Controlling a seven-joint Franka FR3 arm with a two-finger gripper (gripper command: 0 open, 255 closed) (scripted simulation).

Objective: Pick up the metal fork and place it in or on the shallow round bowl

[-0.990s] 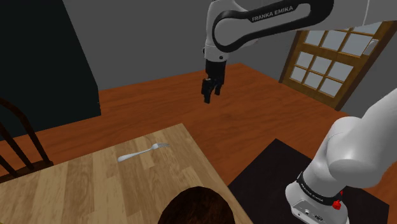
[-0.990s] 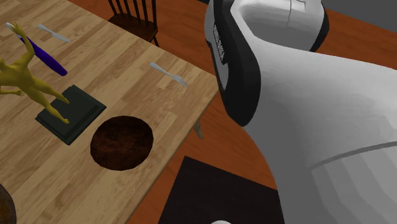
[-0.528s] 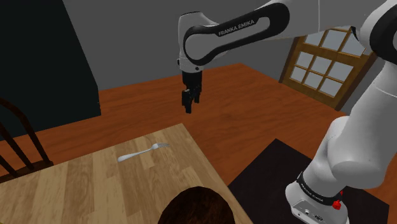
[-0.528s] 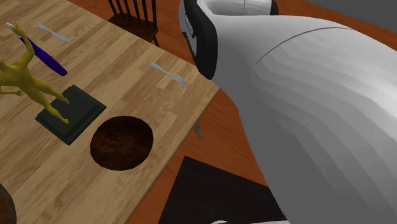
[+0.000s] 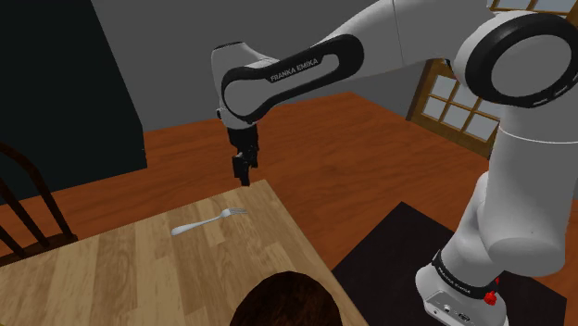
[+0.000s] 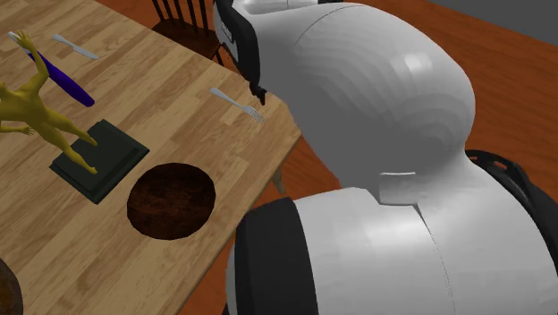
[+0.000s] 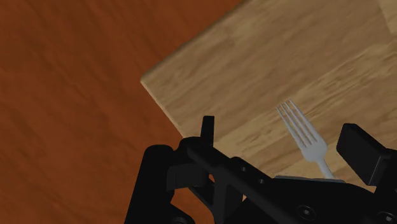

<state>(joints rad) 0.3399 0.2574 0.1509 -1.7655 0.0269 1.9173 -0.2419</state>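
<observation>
A silvery metal fork (image 5: 208,221) lies flat on the wooden table (image 5: 120,269), close to its far corner, tines toward the shoulder view's right. My black gripper (image 5: 243,172) hangs above that corner, just beyond the tines and clear of the fork. In the wrist view the gripper (image 7: 282,129) is open: its fingers (image 7: 207,127) stand wide apart, and the fork (image 7: 305,137) shows on the table below, nearer the right-hand finger. The shallow round bowl (image 5: 282,301) is dark brown and sits at the table's near edge. From the second exterior view I see the fork (image 6: 237,104) and the bowl (image 6: 172,200).
A yellow figurine (image 6: 36,107) stands on a dark square base (image 6: 100,159), with a blue rod (image 6: 67,82) and a second fork (image 6: 74,46) beyond it. A dark wooden chair (image 5: 23,208) stands at the table's far side. The floor (image 5: 370,157) is red-brown wood.
The arm has swung toward the shoulder view's left and lowered, bringing the gripper from over the floor to above the table's corner by the fork. The fingers stayed open.
</observation>
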